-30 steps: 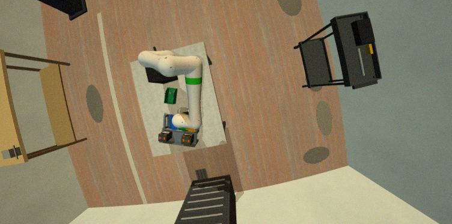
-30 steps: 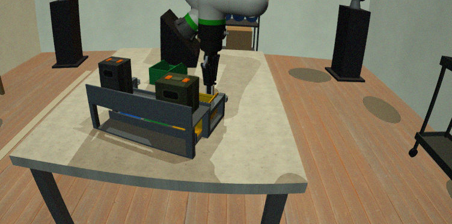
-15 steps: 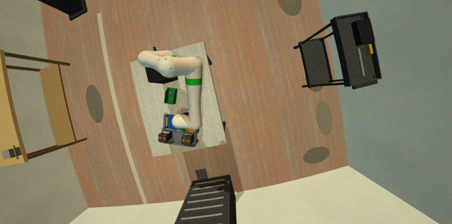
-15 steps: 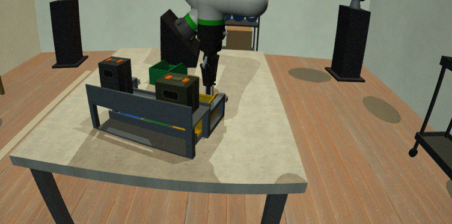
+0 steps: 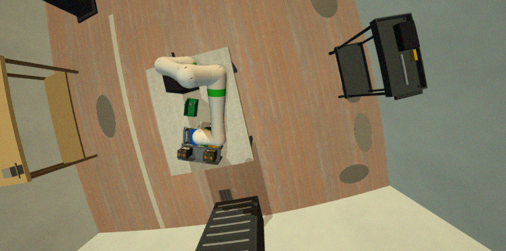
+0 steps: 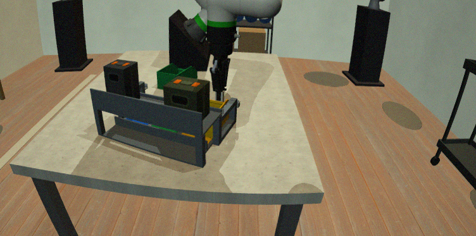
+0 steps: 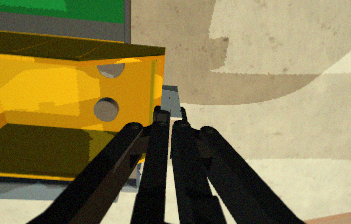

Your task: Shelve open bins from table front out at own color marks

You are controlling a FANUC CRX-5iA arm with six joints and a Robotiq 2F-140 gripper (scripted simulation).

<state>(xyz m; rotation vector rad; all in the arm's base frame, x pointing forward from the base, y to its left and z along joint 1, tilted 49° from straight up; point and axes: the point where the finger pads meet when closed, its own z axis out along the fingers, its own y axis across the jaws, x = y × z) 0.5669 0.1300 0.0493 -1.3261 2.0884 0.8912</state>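
The yellow bin (image 6: 217, 103) (image 7: 71, 85) sits in the shelf's yellow place, at the end of the row, its open top up. Two grey round shapes show inside it. My gripper (image 6: 219, 97) (image 7: 168, 97) is shut with nothing seen between its fingers; the fingertips are at the bin's front wall, over the shelf's front edge. Whether they touch the wall cannot be told. The green bin (image 5: 189, 110) (image 6: 165, 77) stands on the table in front of the shelf (image 5: 198, 157) (image 6: 143, 109), with a small greyish part inside. The shelf's green mark (image 7: 51, 14) lies beside the yellow bin.
Two dark boxes with orange marks, one (image 5: 184, 153) (image 6: 121, 77) at the blue end and one (image 5: 210, 155) (image 6: 186, 92) near the yellow end, stand on the shelf's top board. The blue place (image 5: 192, 136) is at the other end. The black robot base (image 6: 186, 47) stands behind the green bin.
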